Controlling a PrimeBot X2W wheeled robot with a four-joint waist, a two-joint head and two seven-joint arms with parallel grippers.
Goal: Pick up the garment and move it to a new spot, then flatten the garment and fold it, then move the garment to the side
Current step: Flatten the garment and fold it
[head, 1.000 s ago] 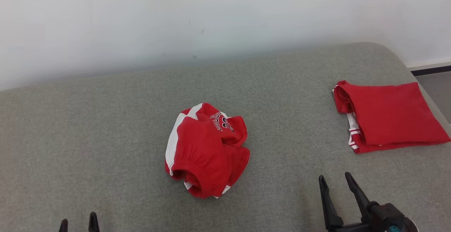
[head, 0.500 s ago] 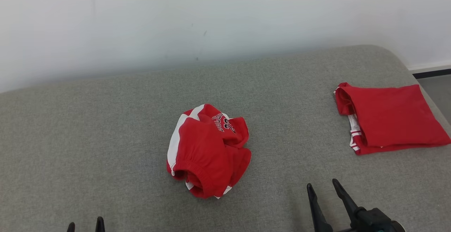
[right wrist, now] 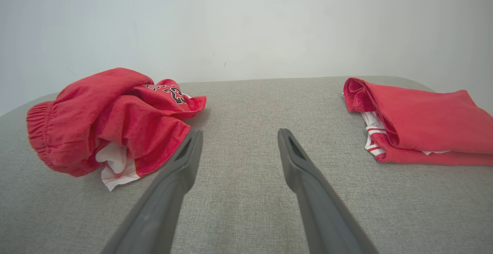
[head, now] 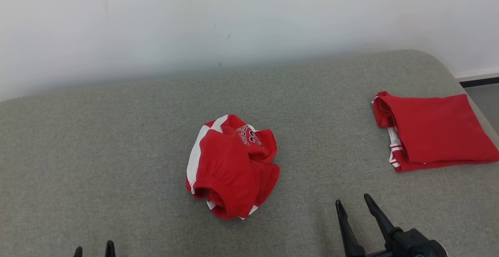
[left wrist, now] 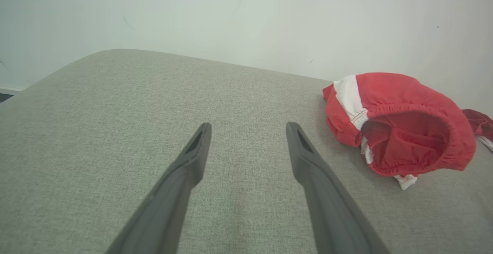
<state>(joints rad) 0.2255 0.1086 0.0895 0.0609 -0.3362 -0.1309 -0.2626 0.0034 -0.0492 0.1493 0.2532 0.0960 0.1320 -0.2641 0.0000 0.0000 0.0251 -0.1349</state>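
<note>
Right gripper (head: 352, 200), spread and empty, has edged toward the crumpled red shorts (head: 233, 166); left gripper (head: 94, 250) equally released, so pickup looks imminent.

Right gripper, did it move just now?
Yes. The right gripper slid a little left, toward the crumpled shorts and away from the folded garment.

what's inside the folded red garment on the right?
White fabric with red stripes pokes out between the red layers at the open edge of the folded red garment. The top red layer covers everything deeper in, so how far the white fabric runs cannot be seen.
</note>
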